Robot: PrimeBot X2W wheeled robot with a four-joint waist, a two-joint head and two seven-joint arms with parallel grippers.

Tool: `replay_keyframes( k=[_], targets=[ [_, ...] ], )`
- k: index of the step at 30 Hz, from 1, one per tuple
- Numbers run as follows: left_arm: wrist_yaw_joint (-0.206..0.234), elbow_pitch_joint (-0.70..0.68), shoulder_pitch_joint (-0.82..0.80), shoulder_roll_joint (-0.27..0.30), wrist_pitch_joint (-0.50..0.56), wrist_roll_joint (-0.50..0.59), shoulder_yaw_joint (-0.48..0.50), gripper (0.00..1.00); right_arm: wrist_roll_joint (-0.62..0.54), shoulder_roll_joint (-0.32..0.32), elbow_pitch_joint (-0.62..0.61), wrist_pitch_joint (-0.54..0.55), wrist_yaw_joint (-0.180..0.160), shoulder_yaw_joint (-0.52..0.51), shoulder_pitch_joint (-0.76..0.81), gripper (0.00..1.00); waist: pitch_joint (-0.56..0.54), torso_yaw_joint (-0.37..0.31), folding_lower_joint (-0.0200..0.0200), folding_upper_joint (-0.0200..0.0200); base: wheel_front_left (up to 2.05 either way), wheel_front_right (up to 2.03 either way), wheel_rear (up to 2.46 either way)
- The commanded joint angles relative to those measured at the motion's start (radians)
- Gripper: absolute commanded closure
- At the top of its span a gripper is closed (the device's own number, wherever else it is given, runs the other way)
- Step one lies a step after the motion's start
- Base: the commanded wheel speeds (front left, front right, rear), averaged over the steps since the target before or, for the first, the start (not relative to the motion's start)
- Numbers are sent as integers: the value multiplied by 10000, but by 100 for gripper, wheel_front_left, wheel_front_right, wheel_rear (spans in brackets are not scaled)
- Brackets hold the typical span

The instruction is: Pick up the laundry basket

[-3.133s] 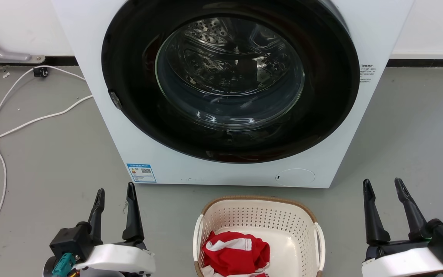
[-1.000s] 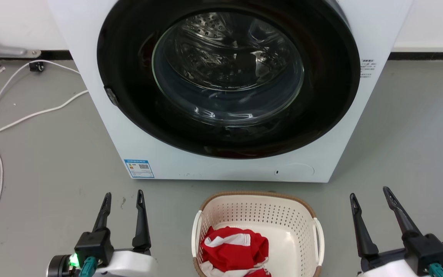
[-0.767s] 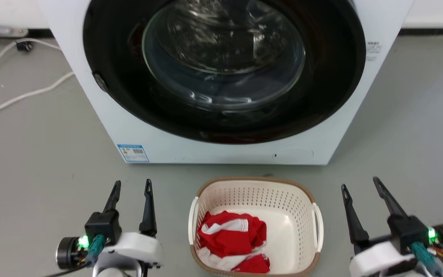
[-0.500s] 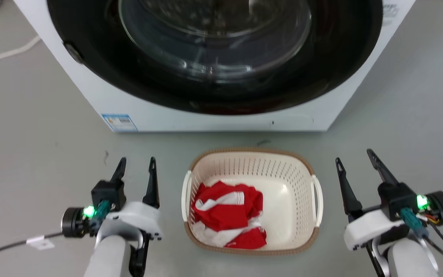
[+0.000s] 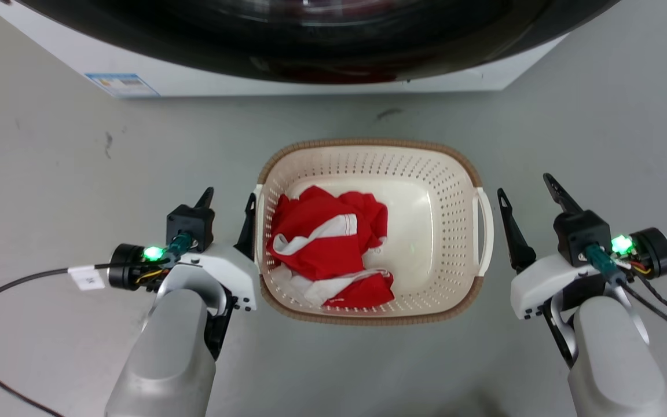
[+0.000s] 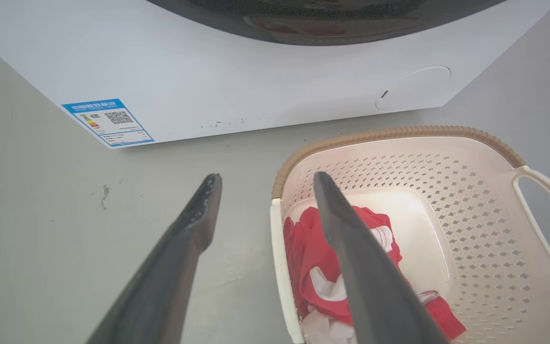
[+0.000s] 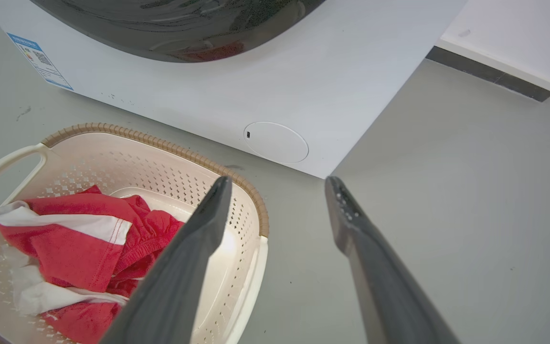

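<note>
Ops: Basket location?
Bot: The basket (image 5: 371, 142) sits upright on the floor (image 5: 50, 162), just in front of the washer (image 5: 310, 81), centred between my two arms. Red-and-white cloth (image 5: 322, 243) bunched in its left half.
Ops: Left side?
Bot: My left gripper (image 5: 230, 196) is spread, nothing in it. Inner finger (image 5: 248, 223) just beside the left handle (image 5: 259, 249); contact, can't tell. Left wrist view: that handle's edge sits in the gap between my fingers, and the inner finger overlaps the basket's inside.
Ops: Right?
Bot: My right gripper (image 5: 524, 184) is spread too, empty. It's near the right handle (image 5: 487, 231), with a sliver of floor between them from the head. Right wrist view: handle in the gap, one finger crossing the rim.
Ops: Surroundings?
Bot: Dark door (image 5: 310, 29) at the top of the head view. Blue label (image 5: 119, 84) on the washer's front, my left side; round cap (image 7: 276, 142) on my right side.
</note>
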Motion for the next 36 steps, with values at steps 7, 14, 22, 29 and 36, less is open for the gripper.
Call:
replay_keyframes(
  k=[7,14,22,29,36],
  targets=[
    [-129,1213,-1060,35,-25,132,-198,0,-169,10,836,-25,-7,-7,-961,0,1137,-147,-3,0,0,0,0],
    [-147,1966,-1741,126,-25,208,-359,0,-59,10,1536,-23,-7,134,-1565,0,1784,-213,-3,0,0,0,0],
    [-165,2417,-2189,129,-25,205,-489,0,6,9,2226,-25,-7,65,-2010,0,2358,-207,-3,0,0,0,0],
    [-182,2699,-2553,90,-24,187,-629,0,102,9,2701,-23,-7,163,-2307,0,2796,-219,-3,0,0,0,0],
    [-213,2984,-2806,54,-24,170,-829,0,256,7,3271,-24,-7,356,-2520,0,3079,-236,-3,0,0,0,0]
  ],
)
